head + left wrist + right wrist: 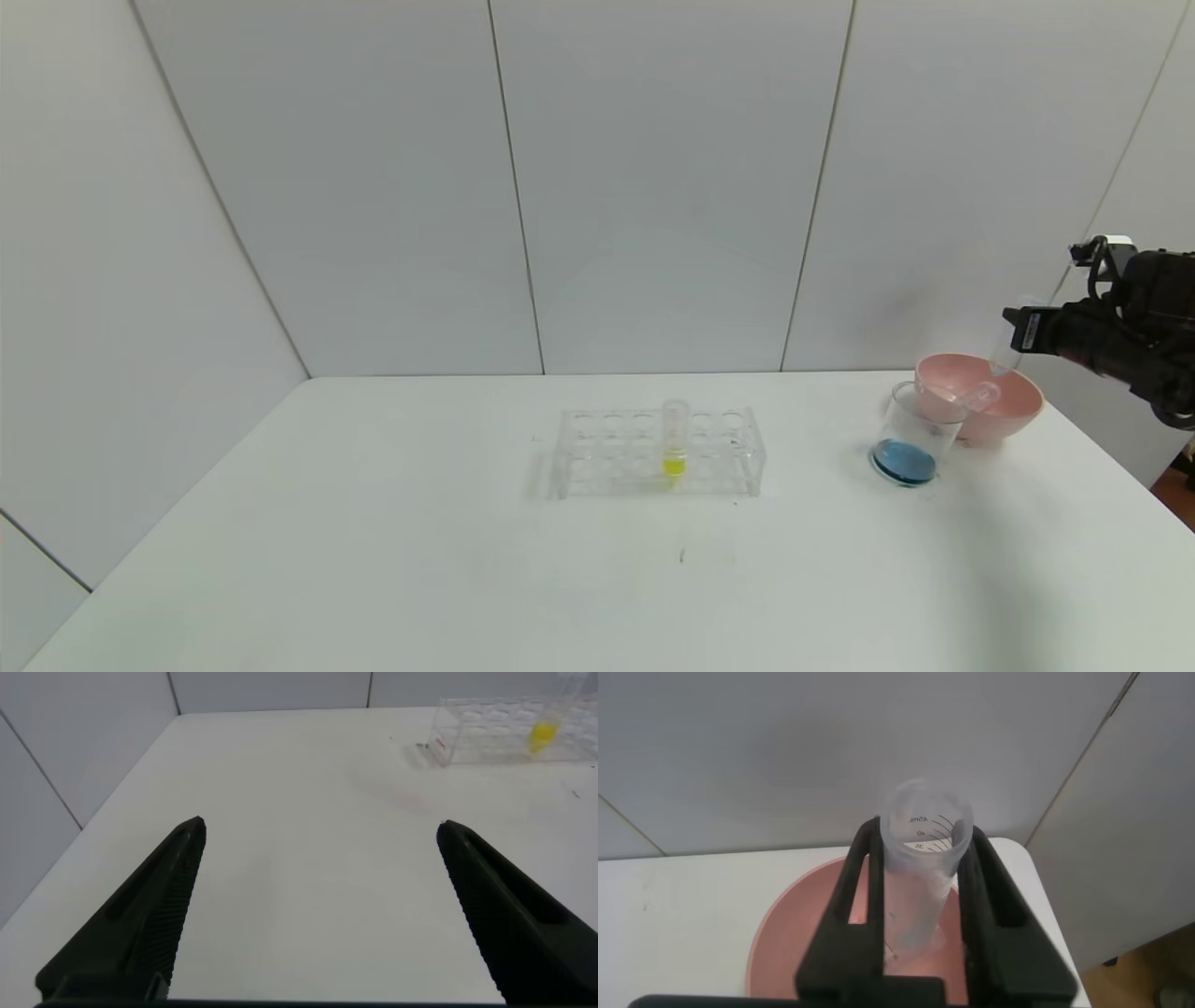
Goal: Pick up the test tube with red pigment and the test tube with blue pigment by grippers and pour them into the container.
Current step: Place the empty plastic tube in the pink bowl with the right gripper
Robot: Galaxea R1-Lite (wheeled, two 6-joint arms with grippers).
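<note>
A: What is difficult to see here?

B: In the head view the right claw (1018, 329) is at the far right edge and its arm is cut off by the border. The clear tube it holds is only faint there. The left claw (322, 905) does not show in the head view; only its own wrist view shows it.

A: How do the claws stand?

B: The right claw is closed on an empty clear tube (920, 873) with printed measuring marks, one finger on each side of it. It hangs over the pink bowl (799, 924). Which pigment it carried, I cannot tell. The left claw is wide open, holds nothing, and is above bare tabletop (308, 793).

A: Where are the task's things?

B: The container (913, 434) stands on the tabletop just beside the pink bowl, on the side toward the rack, with blue liquid at its bottom. Another empty tube (971, 397) leans in the bowl. The clear rack (658, 450) in the middle has one tube with yellow liquid (674, 439). No tube shows red or blue liquid.
</note>
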